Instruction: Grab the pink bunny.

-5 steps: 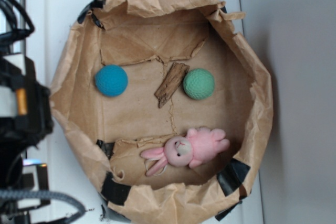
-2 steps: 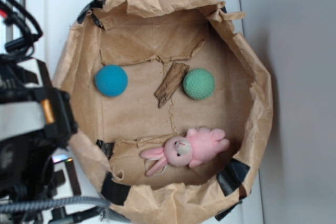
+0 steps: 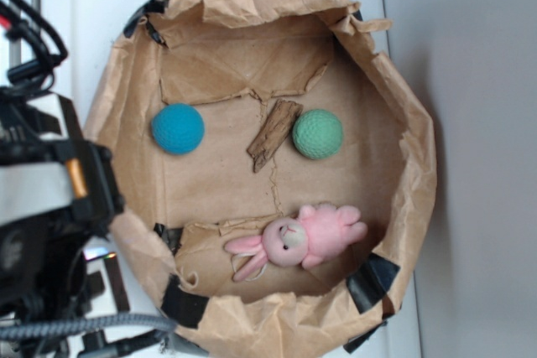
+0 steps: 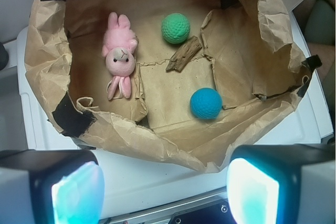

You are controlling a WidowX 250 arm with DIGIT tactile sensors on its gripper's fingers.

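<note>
Over on the left of the exterior view sits the robot arm (image 3: 50, 207), parked outside the brown paper nest (image 3: 126, 123), and the wrist view shows the jaws spread wide with nothing between them, the gripper (image 4: 165, 192) hovering above the near rim over the white tabletop (image 3: 84, 6). Moving in, there's the blue ball (image 3: 178, 128) on the left half of the paper floor, then a scrap of bark-like wood (image 3: 273, 133) at the middle, and the green ball (image 3: 318, 134) just beyond it. Lower down, close to the bottom wall of the paper, lies the pink bunny (image 3: 300, 239), on its back with its face up, ears trailing left and stubby limbs pointing right, well apart from both balls. It looks like a light, squashy plush, so I'd expect it to give under the pads rather than slip, and nothing on it seems breakable. The ears look floppy and would likely let it dangle, so the plump head or the body just right of it seems the better place to pinch, across the narrow width. The crumpled wall beside it could catch a finger on the way down.
</note>
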